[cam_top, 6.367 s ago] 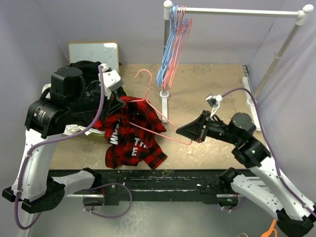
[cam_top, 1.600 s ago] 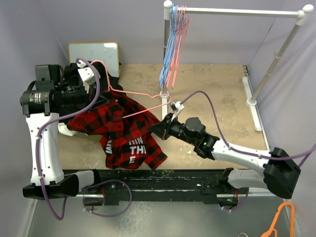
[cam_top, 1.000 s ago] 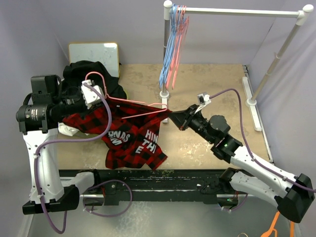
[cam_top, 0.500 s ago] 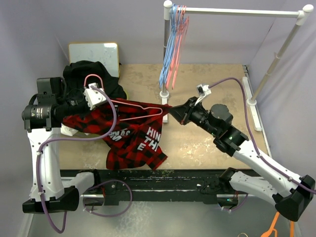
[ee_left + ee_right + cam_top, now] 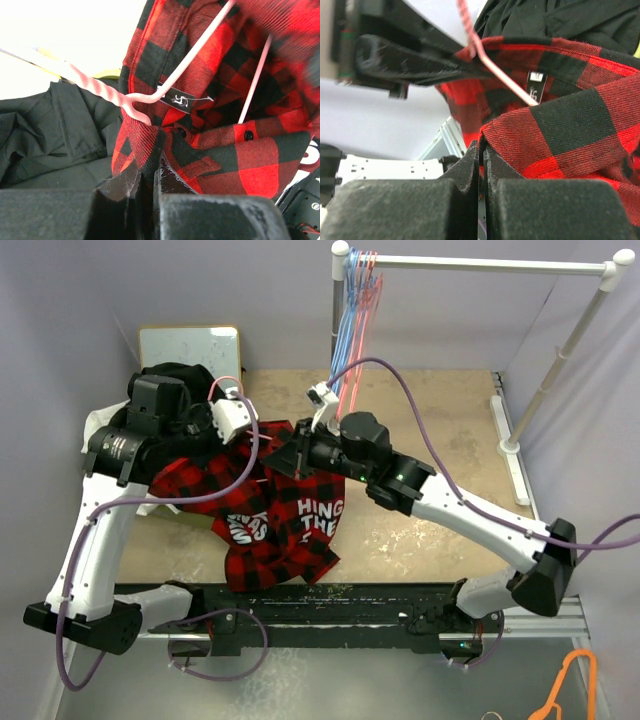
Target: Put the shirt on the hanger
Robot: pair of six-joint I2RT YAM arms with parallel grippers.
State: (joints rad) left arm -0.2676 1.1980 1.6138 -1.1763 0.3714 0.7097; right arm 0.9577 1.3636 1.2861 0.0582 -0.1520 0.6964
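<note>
Tan tabletop [image 5: 440, 410], left side: the shirt [image 5: 285, 525], bunched, with the hanger [image 5: 95, 86] through its collar. Left gripper [image 5: 150, 175] and right gripper [image 5: 481, 150] — each clamped on shirt fabric.

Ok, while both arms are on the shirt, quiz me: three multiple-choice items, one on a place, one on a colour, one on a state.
1. Where is the black garment relative to the shirt?
A) behind it, toward the back-left corner
B) in front of it, at the near edge
C) spread on top of it

2. What colour is the hanger running into the collar?
A) light blue
B) pale pink
C) orange

3. How is the right claw?
A) open, holding nothing
B) shut on the shirt
C) shut on the hanger's hook

Answers:
1 A: the top view shows it heaped behind the plaid.
2 B: the left wrist view shows a pink rod inside the collar.
3 B: its own view shows plaid fabric pinched in it.
</note>
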